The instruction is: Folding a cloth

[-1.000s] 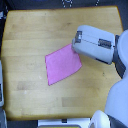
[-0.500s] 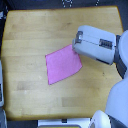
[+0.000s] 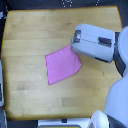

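The pink cloth [image 3: 62,64] lies flat on the wooden tabletop [image 3: 30,35], about in the middle of the exterior view. It is plain and four-sided, with one corner at the lower left. The robot's white and grey arm [image 3: 95,42] reaches in from the exterior view's right and covers the cloth's upper right corner. The gripper itself is hidden under the arm's casing, so I cannot tell whether it is open or shut, or whether it holds the cloth.
The robot's white body [image 3: 117,102] fills the exterior view's lower right. The table's edges run along the top and left; dark floor shows beyond. A grey object [image 3: 2,87] stands at the left edge.
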### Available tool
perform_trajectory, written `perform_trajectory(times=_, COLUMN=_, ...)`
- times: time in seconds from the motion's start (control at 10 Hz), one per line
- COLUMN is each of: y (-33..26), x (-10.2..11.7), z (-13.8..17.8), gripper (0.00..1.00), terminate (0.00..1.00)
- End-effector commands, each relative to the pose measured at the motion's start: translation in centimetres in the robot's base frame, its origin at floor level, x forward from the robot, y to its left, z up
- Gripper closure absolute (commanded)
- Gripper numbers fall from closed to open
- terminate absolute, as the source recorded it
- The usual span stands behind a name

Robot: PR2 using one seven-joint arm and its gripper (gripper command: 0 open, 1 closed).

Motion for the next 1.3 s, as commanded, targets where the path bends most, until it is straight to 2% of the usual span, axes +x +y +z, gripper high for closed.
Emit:
perform_trajectory(times=0.0, y=10.4, x=-1.6, z=1.4, gripper=1.00, terminate=0.00)
perform_trajectory(times=0.4, y=17.8, x=-4.5, z=0.3, gripper=1.00, terminate=0.00)
perform_trajectory(times=0.7, y=20.3, x=-6.1, z=2.1, gripper=1.00, terminate=0.00)
perform_trajectory(times=0.9, y=21.9, x=-7.5, z=4.5, gripper=1.00, terminate=0.00)
perform_trajectory(times=1.2, y=24.0, x=-7.2, z=7.7, gripper=1.00, terminate=0.00)
